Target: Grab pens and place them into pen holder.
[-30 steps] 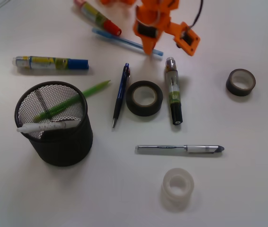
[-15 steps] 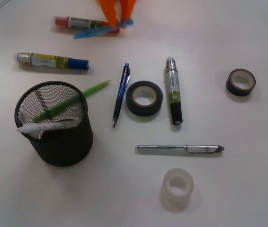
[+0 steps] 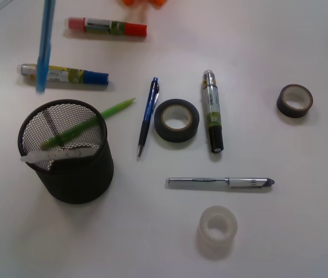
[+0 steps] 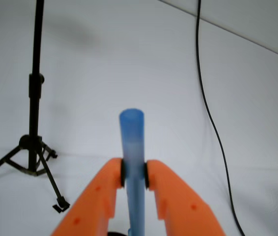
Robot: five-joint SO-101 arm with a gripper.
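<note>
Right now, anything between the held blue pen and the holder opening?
Nothing visible blocks it. The light-blue pen hangs upright in the gripper, above the blue-capped marker. The pen holder mouth is partly crossed by the white pen.

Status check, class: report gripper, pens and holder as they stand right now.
Orange gripper shut on translucent light-blue stick pen. Pen hangs upright, beyond black wire-mesh pen holder. Holder has white pen; lime-green pen lies on table behind it.

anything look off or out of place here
Nothing is spilled or damaged. Oddest is the white pen, leaning inside the pen holder with one end out over the rim; the lime-green pen lies behind the holder. The light-blue pen hangs upright, pinched in the hand; the pens on the table lie flat.
</note>
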